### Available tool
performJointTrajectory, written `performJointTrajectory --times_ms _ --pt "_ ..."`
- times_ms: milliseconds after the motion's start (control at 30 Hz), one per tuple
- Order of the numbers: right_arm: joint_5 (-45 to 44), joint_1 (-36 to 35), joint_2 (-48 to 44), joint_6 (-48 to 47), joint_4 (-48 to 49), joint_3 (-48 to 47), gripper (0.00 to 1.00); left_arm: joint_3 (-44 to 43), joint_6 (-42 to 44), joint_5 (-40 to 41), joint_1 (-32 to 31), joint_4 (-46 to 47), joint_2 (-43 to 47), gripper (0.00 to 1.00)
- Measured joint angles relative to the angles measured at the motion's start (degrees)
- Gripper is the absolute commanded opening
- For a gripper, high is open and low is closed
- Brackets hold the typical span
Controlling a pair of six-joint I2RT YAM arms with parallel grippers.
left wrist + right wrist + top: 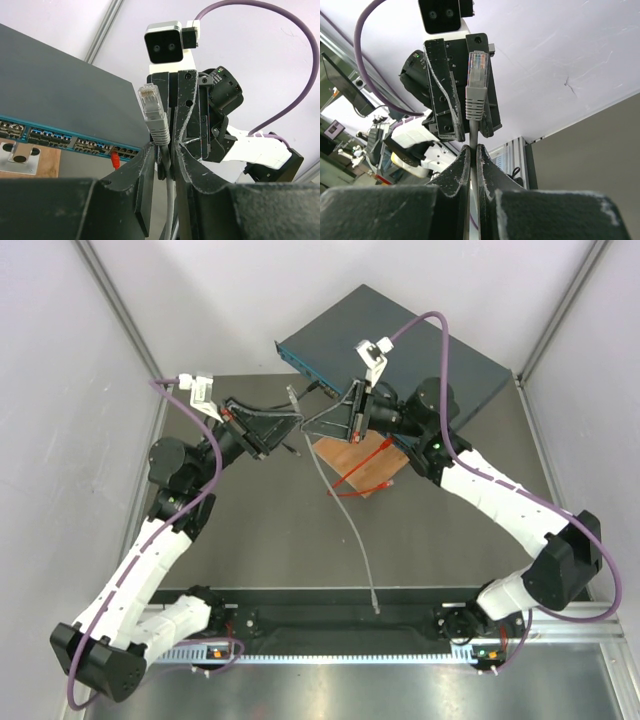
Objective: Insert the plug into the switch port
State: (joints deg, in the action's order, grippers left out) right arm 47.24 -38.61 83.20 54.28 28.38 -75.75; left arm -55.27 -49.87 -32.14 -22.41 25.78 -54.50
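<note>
The plug's red boot (115, 160) hangs at the row of switch ports (60, 137) on the front of the dark blue-grey switch (400, 340). I cannot tell whether it is seated. Its red cable (365, 465) runs over a wooden board. Neither gripper is on it. Both grippers meet tip to tip in front of the switch. My right gripper (473, 147) (306, 426) is shut on a grey cable (473, 137) just under its connector (477, 75). My left gripper (167, 150) (297, 422) has closed in on the same cable right below the grey boot (159, 130).
The grey cable (345, 515) trails down the dark mat to its other connector (375, 608) near the arm bases. The wooden board (345, 452) lies under the right gripper. White walls and metal frame posts (120, 310) close in the sides.
</note>
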Motion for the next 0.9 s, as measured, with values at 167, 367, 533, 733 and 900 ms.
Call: performJointTrajectory --times_ms 167,367,533,733,900 --pt "0.0 0.0 0.1 -0.2 0.0 0.0 0.05 0.4 -1.2 0.2 -0.4 0.3 -0.2 0.0" --pt "-0.2 -0.3 0.0 -5.3 -3.8 0.0 0.27 0.5 -1.3 2.1 -0.5 -0.3 -0.2 0.0" --pt "-0.4 -1.0 -1.2 -13.7 -11.5 0.8 0.16 0.5 -1.5 2.6 -0.5 -0.5 -1.0 0.0" --pt "-1.0 -1.6 -1.7 -19.6 -15.2 0.8 0.0 -0.2 -2.1 1.8 -0.5 -1.4 -3.2 0.0" --pt "-1.4 -1.8 -1.7 -16.5 -12.8 1.5 0.0 -0.2 -3.2 1.8 -0.5 -0.8 -3.3 0.08"
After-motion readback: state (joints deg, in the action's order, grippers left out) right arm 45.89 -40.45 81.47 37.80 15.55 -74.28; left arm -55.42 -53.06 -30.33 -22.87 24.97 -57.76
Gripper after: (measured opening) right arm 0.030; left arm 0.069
